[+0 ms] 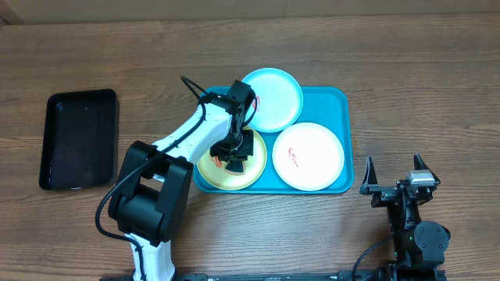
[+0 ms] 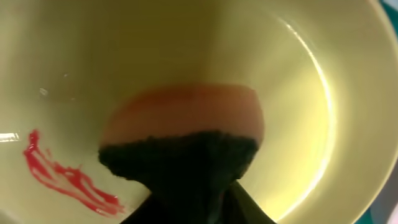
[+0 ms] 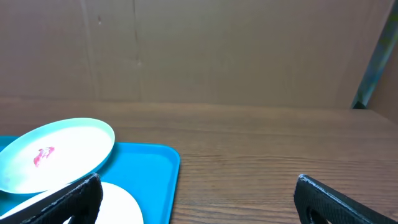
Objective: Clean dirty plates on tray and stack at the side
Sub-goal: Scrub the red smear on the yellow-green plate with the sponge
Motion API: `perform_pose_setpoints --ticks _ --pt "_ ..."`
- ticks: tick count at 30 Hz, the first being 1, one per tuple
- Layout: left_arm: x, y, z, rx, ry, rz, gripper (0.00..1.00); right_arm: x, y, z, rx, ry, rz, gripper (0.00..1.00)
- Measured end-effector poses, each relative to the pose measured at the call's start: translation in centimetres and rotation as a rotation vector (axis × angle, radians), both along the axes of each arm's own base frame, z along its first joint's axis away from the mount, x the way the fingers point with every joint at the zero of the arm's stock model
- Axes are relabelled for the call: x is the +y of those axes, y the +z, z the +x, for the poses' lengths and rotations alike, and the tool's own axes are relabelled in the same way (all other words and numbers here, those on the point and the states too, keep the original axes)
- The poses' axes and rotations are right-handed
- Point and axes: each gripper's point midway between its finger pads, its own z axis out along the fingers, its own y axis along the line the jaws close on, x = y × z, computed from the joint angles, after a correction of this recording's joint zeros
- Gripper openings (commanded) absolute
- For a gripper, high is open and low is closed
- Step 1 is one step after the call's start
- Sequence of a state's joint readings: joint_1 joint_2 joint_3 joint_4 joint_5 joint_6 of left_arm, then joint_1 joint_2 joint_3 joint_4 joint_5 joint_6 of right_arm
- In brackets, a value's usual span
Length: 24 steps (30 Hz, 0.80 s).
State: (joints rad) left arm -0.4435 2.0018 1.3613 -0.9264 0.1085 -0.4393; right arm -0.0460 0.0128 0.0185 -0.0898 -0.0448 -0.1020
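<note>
While left claw (image 1: 234, 158) clamps sponge (image 2: 186, 115) on yellow-green plate (image 2: 323, 68) at tray (image 1: 333, 97) corner rim, right claw (image 1: 393, 161) gapes well apart over table (image 1: 437, 86).

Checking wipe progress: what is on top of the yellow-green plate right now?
The left gripper presses an orange sponge on the yellow-green plate; a red smear shows beside it. Anything under the sponge is hidden.

Wooden table against a plain brown wall.
The table (image 1: 234, 47) shows streaky brown wood grain under even light. Behind it stands a flat, cardboard-coloured wall (image 3: 217, 50) with faint vertical seams and a grey-green upright strip (image 3: 376, 62) at the right.
</note>
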Motion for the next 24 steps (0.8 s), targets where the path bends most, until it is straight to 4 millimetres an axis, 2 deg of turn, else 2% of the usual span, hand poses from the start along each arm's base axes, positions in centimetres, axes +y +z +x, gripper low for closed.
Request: perform_pose_setpoints --ticks 4,15,20,24 --pt "0.4 -0.1 0.0 -0.003 0.004 0.022 0.04 0.0 0.0 0.0 0.000 0.000 0.000 1.00" --pt "3.6 0.3 -0.3 0.000 -0.002 0.202 0.04 0.0 0.0 0.0 0.000 0.000 0.000 1.00" --pt "3.5 1.1 0.4 -0.011 -0.002 0.210 0.04 0.0 0.0 0.0 0.000 0.000 0.001 1.00" --pt "2.3 2.3 1.1 -0.019 0.001 0.153 0.04 0.0 0.0 0.0 -0.001 -0.001 0.000 1.00"
